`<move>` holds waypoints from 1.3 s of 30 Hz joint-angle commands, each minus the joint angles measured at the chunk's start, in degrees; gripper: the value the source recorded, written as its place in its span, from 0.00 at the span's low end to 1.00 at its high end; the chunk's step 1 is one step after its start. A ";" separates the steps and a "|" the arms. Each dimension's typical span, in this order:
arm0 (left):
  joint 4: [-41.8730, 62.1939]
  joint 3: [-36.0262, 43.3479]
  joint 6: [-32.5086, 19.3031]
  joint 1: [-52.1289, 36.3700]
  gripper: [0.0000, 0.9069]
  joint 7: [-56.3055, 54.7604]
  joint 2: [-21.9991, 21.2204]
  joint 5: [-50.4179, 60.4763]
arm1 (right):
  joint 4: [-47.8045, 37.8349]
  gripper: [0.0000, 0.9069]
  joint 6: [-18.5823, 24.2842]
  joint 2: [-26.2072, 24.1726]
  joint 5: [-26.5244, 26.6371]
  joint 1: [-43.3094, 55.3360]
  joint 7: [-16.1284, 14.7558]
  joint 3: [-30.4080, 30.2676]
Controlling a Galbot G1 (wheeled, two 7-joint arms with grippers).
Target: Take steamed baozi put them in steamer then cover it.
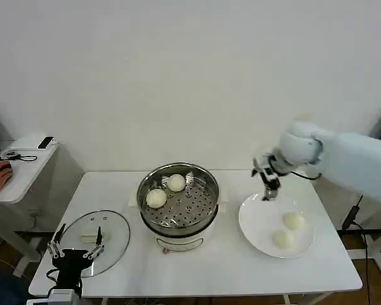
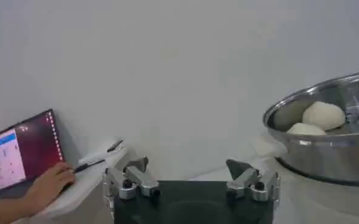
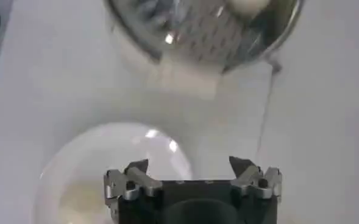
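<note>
Starting at the left: the lid (image 1: pixel 94 232) lies flat on the table's (image 1: pixel 197 270) front-left corner, handle up, and the left gripper (image 1: pixel 76 247) hangs right over its near edge with its fingers spread and nothing in them. Looks parked to me, just waiting for the covering step.

In the middle sits the steamer (image 1: pixel 178 202), uncovered, with two buns already on the perforated tray, one at the back (image 1: pixel 176 182) and one on the left side (image 1: pixel 156 198), close to each other.

To the right is the plate (image 1: pixel 259 223) with the other two buns (image 1: pixel 294 220) (image 1: pixel 282 238) sitting near each other on its right half. The right gripper (image 1: pixel 267 185) hovers above the plate's far-left rim, jaws apart and empty, pointing down.

So I'd say we're halfway through loading, on bun three. Next move calls for shifting the right gripper further right over a bun, dropping down and closing gently, since they look soft and squashable. Lid goes on last.
</note>
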 commanded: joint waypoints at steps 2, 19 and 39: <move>0.36 0.08 0.00 -0.04 1.00 0.01 -0.01 0.16 | 2.38 1.00 3.03 -12.47 -10.16 -19.40 -1.39 12.61; 0.42 0.11 -0.02 0.72 1.00 0.04 -0.34 0.96 | -5.14 1.00 4.20 -7.87 -14.65 -39.23 -0.90 27.73; 0.87 -0.33 0.21 0.14 1.00 0.15 -0.36 1.05 | -10.07 0.86 1.57 0.91 -13.56 -39.38 0.65 27.58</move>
